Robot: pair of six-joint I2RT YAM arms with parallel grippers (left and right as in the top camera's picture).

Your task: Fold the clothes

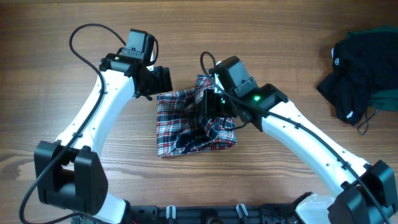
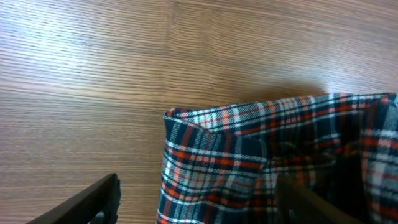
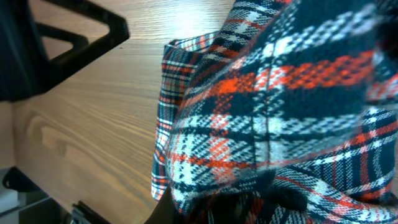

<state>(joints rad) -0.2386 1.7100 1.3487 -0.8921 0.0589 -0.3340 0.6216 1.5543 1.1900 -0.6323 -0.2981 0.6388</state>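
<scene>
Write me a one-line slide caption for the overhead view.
Right gripper shut on the plaid shirt at mid-table; left gripper open by its corner; black garment lies far right.

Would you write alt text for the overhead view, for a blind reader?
A partly folded plaid shirt lies on a wooden table. The right gripper is shut on it; the left gripper hovers open at its upper-left corner. A black garment lies far right.

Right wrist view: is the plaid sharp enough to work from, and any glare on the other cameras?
Right wrist: plaid shirt fills the right of the frame, weave sharp mid-frame, dark and blurred along the bottom. Left wrist: bright sheen on the table, plaid readable. Overhead: even light, no glare.
</scene>
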